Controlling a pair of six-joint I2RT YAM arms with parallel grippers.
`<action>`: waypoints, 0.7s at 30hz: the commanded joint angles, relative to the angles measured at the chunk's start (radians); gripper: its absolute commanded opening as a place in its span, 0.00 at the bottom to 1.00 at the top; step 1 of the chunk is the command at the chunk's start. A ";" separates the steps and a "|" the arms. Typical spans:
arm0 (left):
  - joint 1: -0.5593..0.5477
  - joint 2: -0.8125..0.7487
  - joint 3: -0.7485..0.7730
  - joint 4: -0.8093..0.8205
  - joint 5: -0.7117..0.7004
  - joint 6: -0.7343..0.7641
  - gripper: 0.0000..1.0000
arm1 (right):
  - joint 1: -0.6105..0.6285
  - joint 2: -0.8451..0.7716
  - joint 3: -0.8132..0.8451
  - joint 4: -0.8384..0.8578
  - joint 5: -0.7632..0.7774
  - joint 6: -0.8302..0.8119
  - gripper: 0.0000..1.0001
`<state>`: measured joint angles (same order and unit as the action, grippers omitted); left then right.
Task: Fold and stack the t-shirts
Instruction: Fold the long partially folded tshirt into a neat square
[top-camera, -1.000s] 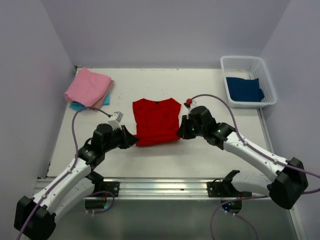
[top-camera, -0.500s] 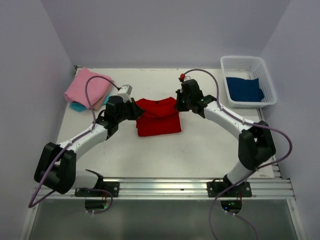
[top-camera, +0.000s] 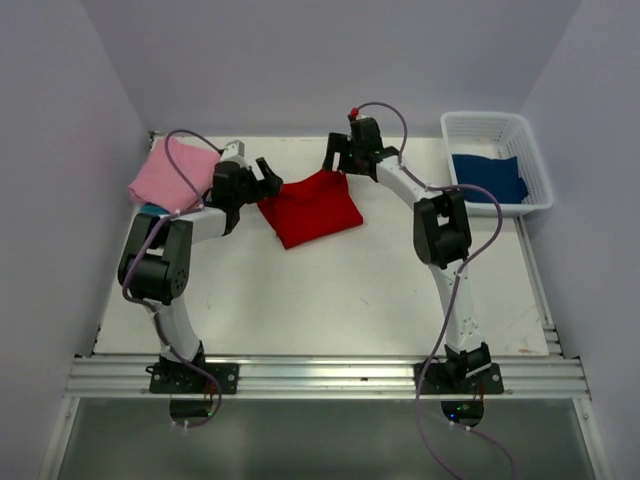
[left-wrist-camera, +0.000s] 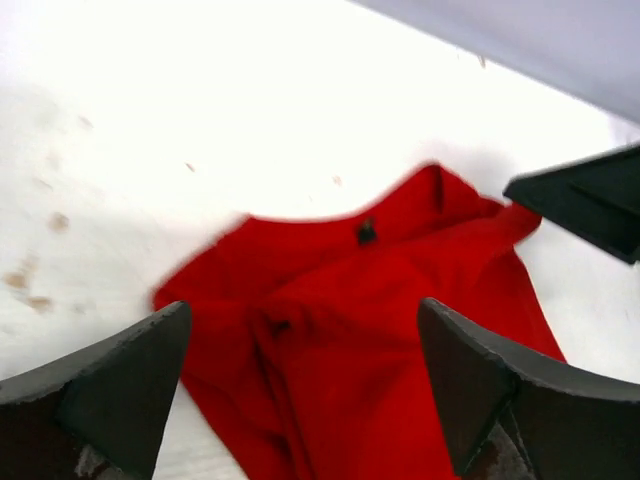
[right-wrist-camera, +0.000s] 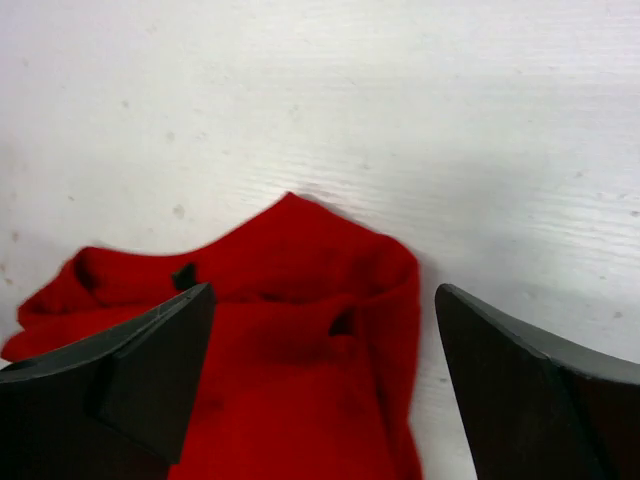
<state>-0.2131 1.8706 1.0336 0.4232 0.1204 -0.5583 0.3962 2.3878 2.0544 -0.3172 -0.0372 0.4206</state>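
I saw the red t-shirt (top-camera: 308, 208) lying on the white table (top-camera: 330, 300) toward its far side, roughly midway between left and right, folded into a rumpled, slightly skewed bundle. Both arms reached out to it. My left hand (top-camera: 268, 178) sat at the shirt's far-left corner and my right hand (top-camera: 336, 165) at its far-right corner. In the left wrist view the left hand (left-wrist-camera: 300, 320) was released: its two dark fingers (left-wrist-camera: 110, 390) stood wide apart, and the red cloth (left-wrist-camera: 400, 260) lay loose on the table beyond and between them, with nothing pinched. A dark finger of the other hand poked in at the right edge of that view. The right wrist view told the same story. The right hand (right-wrist-camera: 320, 300) was spread open, its fingers (right-wrist-camera: 140, 350) on either side of the crumpled edge of the shirt (right-wrist-camera: 280, 250) without gripping it. At the far-left corner of the table a pink t-shirt (top-camera: 170, 175) lay folded on top of a turquoise one (top-camera: 150, 210), of which only a corner showed. At the far right a dark blue t-shirt (top-camera: 487, 178) lay inside the white mesh basket (top-camera: 530, 150), well apart from the red one.
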 joint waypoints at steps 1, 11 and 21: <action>0.034 -0.060 0.063 0.178 -0.116 -0.003 1.00 | -0.054 -0.024 0.035 0.096 -0.102 0.053 0.99; 0.027 -0.214 -0.086 0.137 -0.009 -0.008 1.00 | -0.066 -0.344 -0.483 0.457 -0.128 0.067 0.99; -0.017 -0.104 -0.080 0.137 0.355 -0.028 0.59 | -0.069 -0.306 -0.484 0.320 -0.265 0.058 0.00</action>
<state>-0.2062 1.7222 0.9512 0.5316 0.3115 -0.5777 0.3294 2.0575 1.5330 0.0406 -0.2104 0.4706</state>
